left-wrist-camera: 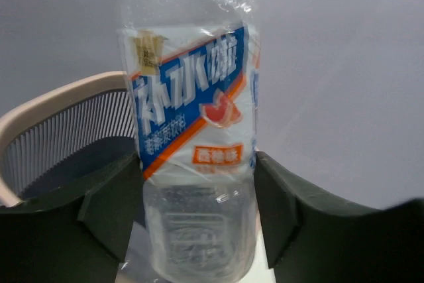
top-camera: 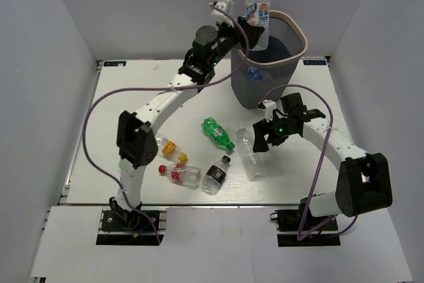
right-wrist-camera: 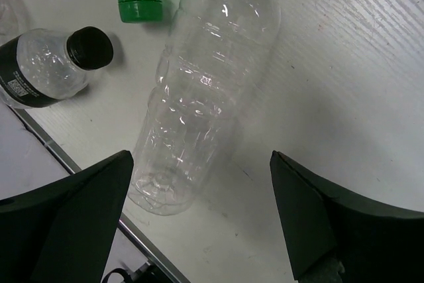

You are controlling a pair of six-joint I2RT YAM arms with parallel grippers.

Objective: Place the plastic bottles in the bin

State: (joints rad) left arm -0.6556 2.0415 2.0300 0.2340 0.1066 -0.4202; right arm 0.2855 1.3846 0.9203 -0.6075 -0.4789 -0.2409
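One blue-labelled bottle clamped between left fingers by the bin; right fingers apart above clear bottle.

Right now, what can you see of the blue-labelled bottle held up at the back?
The blue-labelled bottle is clear thin plastic, seemingly empty, with a white cap and a blue, orange and white label. It stands upright, cap up, above the bin, clamped low on its body by the left pincer. Nothing else touches it.
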